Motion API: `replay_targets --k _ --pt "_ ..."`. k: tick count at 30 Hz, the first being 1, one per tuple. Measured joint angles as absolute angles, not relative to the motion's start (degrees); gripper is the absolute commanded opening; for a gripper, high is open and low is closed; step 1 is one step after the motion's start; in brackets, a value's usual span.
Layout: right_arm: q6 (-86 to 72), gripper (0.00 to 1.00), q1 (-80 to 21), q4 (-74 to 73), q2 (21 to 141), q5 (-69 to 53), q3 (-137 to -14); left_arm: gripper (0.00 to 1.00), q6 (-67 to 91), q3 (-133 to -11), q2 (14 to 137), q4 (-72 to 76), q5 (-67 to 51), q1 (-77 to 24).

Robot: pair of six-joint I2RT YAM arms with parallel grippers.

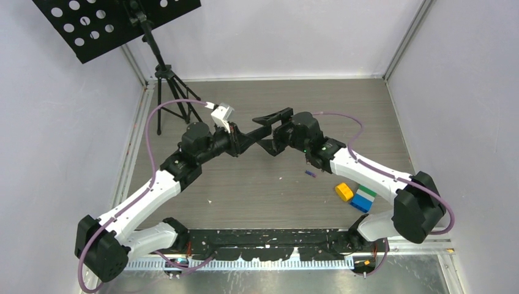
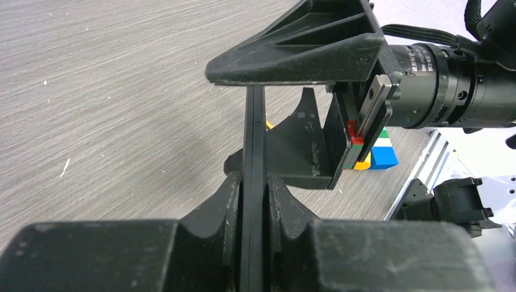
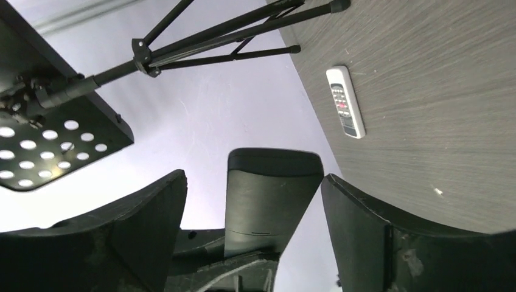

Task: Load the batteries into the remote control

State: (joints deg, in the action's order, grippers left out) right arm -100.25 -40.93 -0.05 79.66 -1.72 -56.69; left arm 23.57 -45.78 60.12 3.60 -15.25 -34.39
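Black remote control between two end effectors.
Left end effector [image 2: 252,176] clenched on remote control; right end effector [image 3: 254,182] released, fingers clear either side; purple battery [image 1: 310,174] on desk [image 1: 257,190].

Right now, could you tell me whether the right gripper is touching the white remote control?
Apart. The right wrist view shows the remote control lying on the table, with bare tabletop between it and the open right gripper.

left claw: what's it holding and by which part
A thin flat black remote control, pinched by one end in the shut left claw. The right claw stands open around its far end, not gripping.
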Motion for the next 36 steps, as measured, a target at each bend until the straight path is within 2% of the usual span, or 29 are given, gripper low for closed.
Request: replay_targets --k 6,9,14,19,26,31,36 --pt "-88.9 0.89 -30.7 14.1 77.1 -17.5 -46.4 0.00 23.6 -51.4 61.8 -4.8 -16.6 -34.0" --pt "-85.2 0.89 -25.0 22.6 75.1 -25.7 -38.9 0.00 24.0 -55.9 63.8 -9.5 -21.5 -32.6" --pt "-75.4 0.90 -24.1 24.1 65.0 -34.1 -34.7 0.00 28.0 -59.1 66.9 -15.2 -31.9 -29.6" --pt "-68.5 0.89 -24.6 25.0 56.9 -37.8 -36.1 0.00 32.7 -60.2 68.9 -18.5 -39.2 -28.7" --pt "-62.3 0.86 -25.5 21.5 56.8 -39.7 -37.8 0.00 37.1 -64.6 69.1 -21.5 -43.5 -28.5" --pt "-56.9 0.94 -26.6 15.6 55.0 -38.7 -39.9 0.00 38.4 -65.6 69.1 -22.5 -44.0 -28.1" --pt "-55.5 0.94 -28.2 17.0 54.5 -39.8 -40.0 0.00 41.8 -65.6 69.1 -21.6 -45.3 -28.0"
